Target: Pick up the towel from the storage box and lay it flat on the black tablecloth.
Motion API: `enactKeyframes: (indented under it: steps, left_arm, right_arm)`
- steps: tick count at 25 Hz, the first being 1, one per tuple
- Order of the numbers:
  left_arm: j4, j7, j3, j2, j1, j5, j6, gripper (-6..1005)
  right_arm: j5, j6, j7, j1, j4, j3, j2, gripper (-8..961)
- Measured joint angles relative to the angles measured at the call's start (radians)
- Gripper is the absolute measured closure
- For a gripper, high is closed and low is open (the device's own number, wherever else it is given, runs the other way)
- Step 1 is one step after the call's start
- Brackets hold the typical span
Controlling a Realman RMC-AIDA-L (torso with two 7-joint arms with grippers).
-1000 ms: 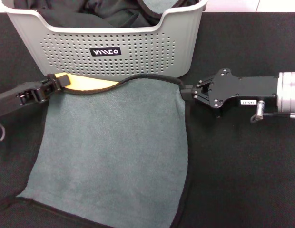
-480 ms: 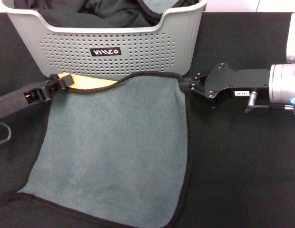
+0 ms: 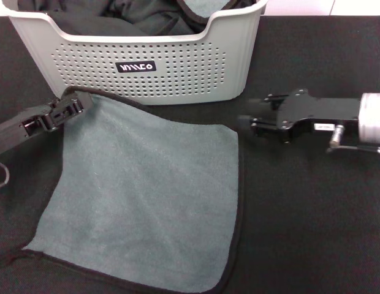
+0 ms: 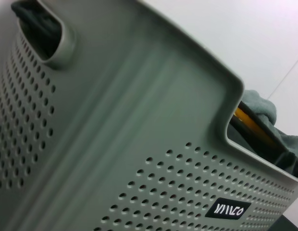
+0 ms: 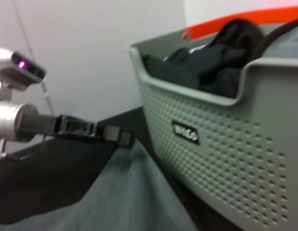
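Now left tool [image 3: 72, 108] grips towel [image 3: 147, 196] corner.

Bunched black fabric [image 3: 141, 15] and a second grey-green cloth [image 3: 205, 7] fill the basket.

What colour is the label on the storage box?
Black with white lettering, clearest in the head view: label on the storage box.
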Motion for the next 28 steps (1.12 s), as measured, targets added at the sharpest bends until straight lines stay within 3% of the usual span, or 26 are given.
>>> enactKeyframes:
  steps: [2, 5, 8, 10, 19, 23, 28]
  left_arm:
    - [0.005, -0.005, -0.009, 0.000, 0.004, 0.000, -0.002, 712]
    - [0.011, -0.021, -0.023, 0.001, 0.006, 0.006, -0.014, 464]
    - [0.012, -0.010, -0.013, 0.004, 0.004, 0.019, -0.003, 400]
    - [0.014, 0.024, -0.017, 0.004, 0.007, 0.017, 0.050, 358]
    - [0.049, 0.484, 0.031, -0.016, -0.005, 0.074, 0.601, 335]
    - [0.054, 0.554, 0.054, -0.023, -0.025, 0.139, 0.646, 335]
    - [0.054, 0.558, 0.077, -0.012, -0.046, 0.165, 0.659, 335]
  right_arm:
    - [0.001, -0.008, -0.002, -0.037, -0.027, 0.021, 0.004, 741]
    - [0.008, -0.030, -0.005, -0.097, -0.074, 0.034, 0.010, 632]
    - [0.019, -0.071, -0.011, -0.140, -0.101, 0.035, 0.012, 494]
    - [0.025, -0.114, -0.028, -0.160, -0.109, 0.035, 0.013, 261]
    - [0.047, -0.474, -0.216, -0.191, -0.097, 0.034, 0.013, 240]
    - [0.122, -0.600, -0.241, -0.193, -0.071, 0.029, 0.015, 240]
    - [0.185, -0.648, -0.259, -0.182, -0.025, 0.026, 0.018, 240]
